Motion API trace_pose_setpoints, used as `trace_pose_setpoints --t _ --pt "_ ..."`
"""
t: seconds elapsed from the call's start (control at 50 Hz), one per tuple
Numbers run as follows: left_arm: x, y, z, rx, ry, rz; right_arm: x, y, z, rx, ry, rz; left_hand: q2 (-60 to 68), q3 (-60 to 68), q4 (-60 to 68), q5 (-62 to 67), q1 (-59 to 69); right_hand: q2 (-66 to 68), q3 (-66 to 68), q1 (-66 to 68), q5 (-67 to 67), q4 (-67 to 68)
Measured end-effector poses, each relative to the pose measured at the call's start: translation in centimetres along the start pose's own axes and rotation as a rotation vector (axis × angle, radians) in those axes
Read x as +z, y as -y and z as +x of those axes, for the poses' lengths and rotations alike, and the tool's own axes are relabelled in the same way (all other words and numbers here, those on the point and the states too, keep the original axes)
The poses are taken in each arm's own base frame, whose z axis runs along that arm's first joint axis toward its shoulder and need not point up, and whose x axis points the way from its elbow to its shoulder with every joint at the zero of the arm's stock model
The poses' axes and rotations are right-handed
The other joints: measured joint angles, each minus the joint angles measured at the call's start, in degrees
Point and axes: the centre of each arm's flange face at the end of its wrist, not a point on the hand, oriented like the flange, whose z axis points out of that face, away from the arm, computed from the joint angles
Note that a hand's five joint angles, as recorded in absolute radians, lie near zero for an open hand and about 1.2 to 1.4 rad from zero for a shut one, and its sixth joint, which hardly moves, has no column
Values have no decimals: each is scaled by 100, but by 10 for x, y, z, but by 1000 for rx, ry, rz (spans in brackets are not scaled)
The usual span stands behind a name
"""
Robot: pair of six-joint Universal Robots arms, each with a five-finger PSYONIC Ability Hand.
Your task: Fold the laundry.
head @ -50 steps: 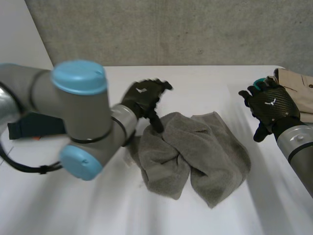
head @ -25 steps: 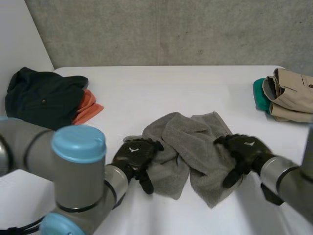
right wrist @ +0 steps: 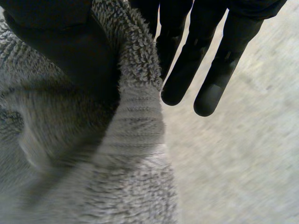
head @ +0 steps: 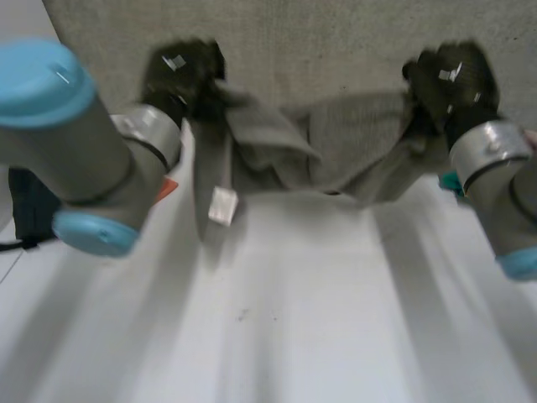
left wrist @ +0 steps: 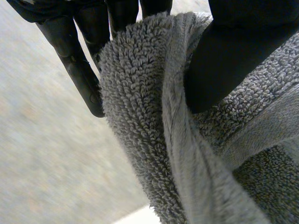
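A grey terry towel (head: pixel 336 143) hangs in the air above the white table (head: pixel 294 327), stretched between both raised hands, with a white tag (head: pixel 222 206) dangling from its left part. My left hand (head: pixel 180 75) grips the towel's upper left edge. In the left wrist view its thumb (left wrist: pixel 229 60) pinches the towel (left wrist: pixel 140 121) against the hand, and the other fingers (left wrist: pixel 77 65) stay straight beside the cloth. My right hand (head: pixel 449 80) holds the upper right edge. There the thumb (right wrist: pixel 60 42) presses the towel (right wrist: pixel 93 168), with straight fingers (right wrist: pixel 187 65) alongside.
A dark garment (head: pixel 29 210) and an orange piece (head: pixel 166 189) lie at the table's left, behind my left arm. A teal item (head: pixel 449 180) peeks out beside my right forearm. A grey wall (head: pixel 336 42) stands behind the table.
Both hands came down onto the crumpled towel, closed on its edges and lifted it off the table, spreading it between them.
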Motion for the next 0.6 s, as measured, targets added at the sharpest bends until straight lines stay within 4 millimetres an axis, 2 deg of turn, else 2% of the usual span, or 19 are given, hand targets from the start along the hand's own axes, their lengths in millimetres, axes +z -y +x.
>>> trace_pose_setpoints --t 0.08,0.14,0.22,0.32,0.42,0.44,0.52,0.54,0.56,0.58,0.6 --pt "-6 26 -10 11 6 17 3 21 12 -25 4 5 0 0 1 0 0 0 7 0 1 8" --pt "-18 34 -9 11 -21 -10 -1 32 16 -26 30 -20 3 0 2 0 0 0 8 0 1 9" --pt "-36 29 -5 6 -70 -78 -10 37 16 -16 81 -71 7 0 2 0 0 0 9 0 1 9" --pt "-47 7 -8 1 -85 -172 -15 33 9 -2 138 -118 7 0 3 0 0 0 9 0 1 9" --pt "-45 -30 -19 2 -58 -275 -9 6 -7 11 190 -185 7 0 4 0 0 0 10 0 1 9" --pt "-42 -50 -24 2 -46 -322 -4 -12 -17 16 215 -225 4 0 3 0 0 0 10 0 1 9" --pt "-31 -94 -35 0 -20 -411 7 -56 -42 23 264 -307 -410 -354 -430 -103 -144 -247 -309 -143 -198 -356" --pt "-27 -106 -38 -1 -12 -432 10 -68 -49 24 271 -322 -1025 -965 -1044 -607 -756 -1289 -1222 -1080 -1098 -1264" --pt "-24 -113 -40 0 -7 -442 13 -77 -54 23 273 -332 -2808 -2719 -2717 -2262 -2662 -2277 -2277 -2050 -2065 -2205" --pt "-18 -123 -44 2 2 -453 16 -84 -57 21 271 -338 -3821 -3652 -3771 -3326 -3788 -3107 -3074 -2881 -3021 -3125" --pt "-17 -126 -45 3 4 -456 19 -91 -61 19 266 -342 -3993 -3909 -4032 -3594 -4053 -3917 -3864 -3691 -3737 -3797"
